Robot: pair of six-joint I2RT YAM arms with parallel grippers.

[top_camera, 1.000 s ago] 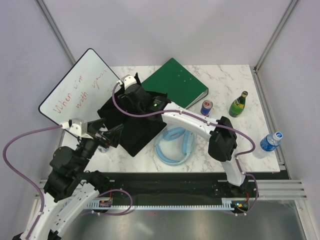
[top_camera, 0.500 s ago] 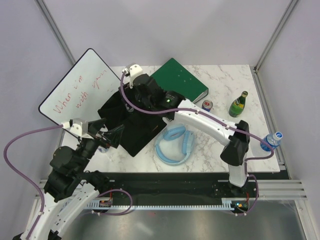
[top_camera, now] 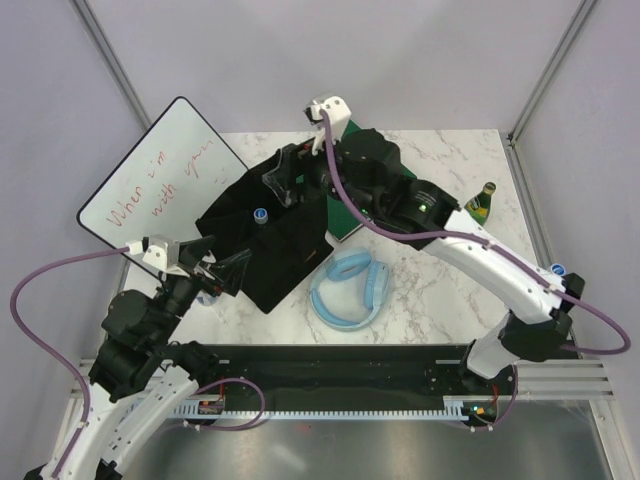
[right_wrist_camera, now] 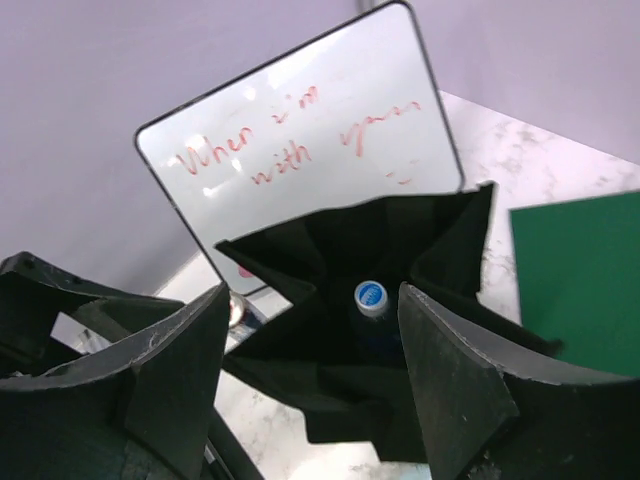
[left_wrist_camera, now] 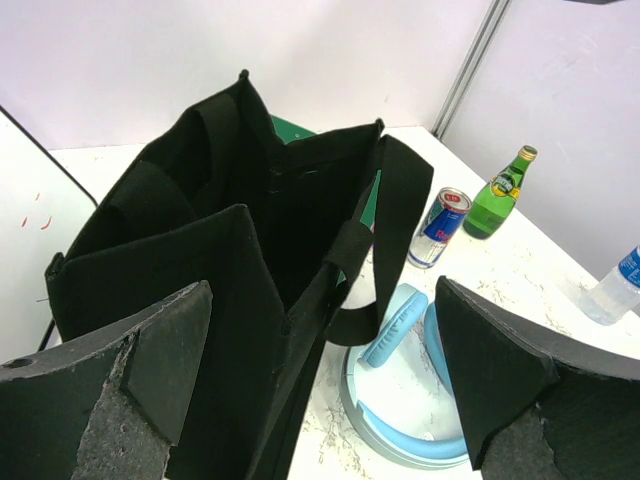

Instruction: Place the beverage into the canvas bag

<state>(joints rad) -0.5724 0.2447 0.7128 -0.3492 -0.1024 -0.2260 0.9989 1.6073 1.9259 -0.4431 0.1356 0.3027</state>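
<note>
Off to the left, the left gripper (top_camera: 222, 274) hung released just beside the black canvas bag (top_camera: 275, 255) on the marble surface (top_camera: 440, 160). A blue-capped bottle (right_wrist_camera: 371, 297) stood upright inside the bag. Above it the right gripper (right_wrist_camera: 310, 298) was spread apart, grasping nothing. A green binder (right_wrist_camera: 585, 270) lay further right.

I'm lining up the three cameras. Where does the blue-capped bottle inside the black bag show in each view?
Top external: the blue-capped bottle stands in the open mouth of the canvas bag, left of centre.
Right wrist: its cap shows at the picture's centre, low inside the bag.
Left wrist: not seen; only the bag's dark interior shows.
Shared landmark: the canvas bag, in all three views.
</note>
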